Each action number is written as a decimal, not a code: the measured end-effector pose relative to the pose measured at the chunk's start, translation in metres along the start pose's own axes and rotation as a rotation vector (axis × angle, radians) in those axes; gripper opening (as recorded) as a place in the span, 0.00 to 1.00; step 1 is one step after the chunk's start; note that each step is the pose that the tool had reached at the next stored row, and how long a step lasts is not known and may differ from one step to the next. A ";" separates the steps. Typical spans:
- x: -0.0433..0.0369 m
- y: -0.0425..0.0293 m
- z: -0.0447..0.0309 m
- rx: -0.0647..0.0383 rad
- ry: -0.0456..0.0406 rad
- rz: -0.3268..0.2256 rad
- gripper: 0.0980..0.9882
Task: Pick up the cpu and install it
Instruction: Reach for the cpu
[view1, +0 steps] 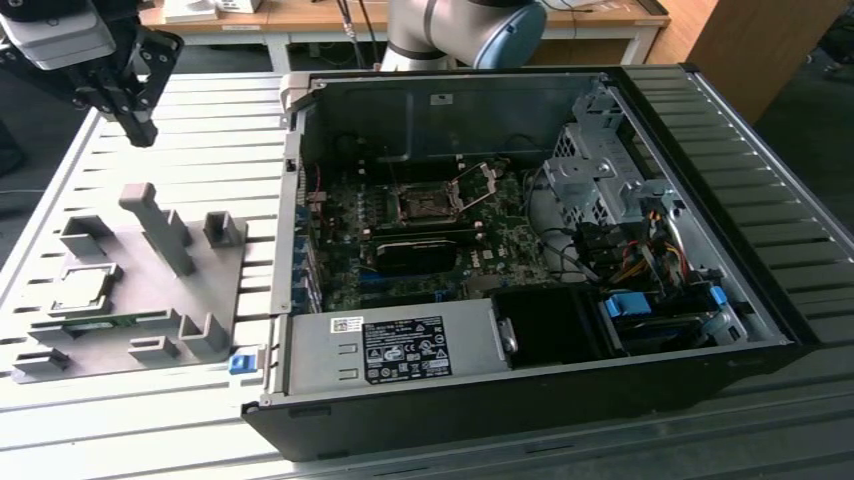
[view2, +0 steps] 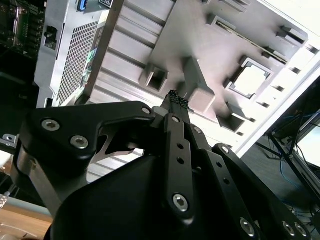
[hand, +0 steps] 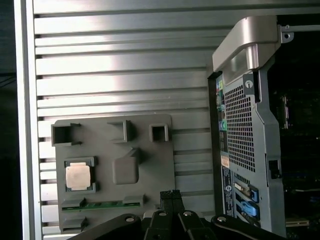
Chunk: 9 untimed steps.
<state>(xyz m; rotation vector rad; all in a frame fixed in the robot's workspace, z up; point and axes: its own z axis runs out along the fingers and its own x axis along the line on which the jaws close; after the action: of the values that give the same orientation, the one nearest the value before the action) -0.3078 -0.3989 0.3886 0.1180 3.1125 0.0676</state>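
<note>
The cpu (view1: 83, 290) (view2: 250, 80) (hand: 78, 176), a small square chip with a silvery top, lies in a square recess of the grey holder plate (view1: 140, 300) (hand: 150, 150) at the exterior view's left. My gripper (view1: 138, 130) (view2: 177, 100) (hand: 171, 195) hangs high above the slatted table, over the plate's right side and well apart from the cpu. Both wrist views show its black fingers pressed together with nothing between them. The motherboard's socket (view1: 427, 205) sits open inside the computer case, its metal frame lifted.
The open black computer case (view1: 534, 390) fills the middle and the exterior view's right, with its power supply (view1: 387, 350) at the front. Upright grey posts (view1: 160, 225) rise from the holder plate. A green memory stick (hand: 100, 204) lies on the plate.
</note>
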 end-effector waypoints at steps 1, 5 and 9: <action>0.0007 -0.0001 0.0000 0.000 0.0001 0.000 0.01; 0.0057 -0.0005 0.0000 0.000 0.0000 0.000 0.01; 0.0119 -0.0012 0.0002 0.000 0.0009 0.000 0.01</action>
<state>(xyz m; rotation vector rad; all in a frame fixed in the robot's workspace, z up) -0.3197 -0.3992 0.3880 0.1181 3.1134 0.0676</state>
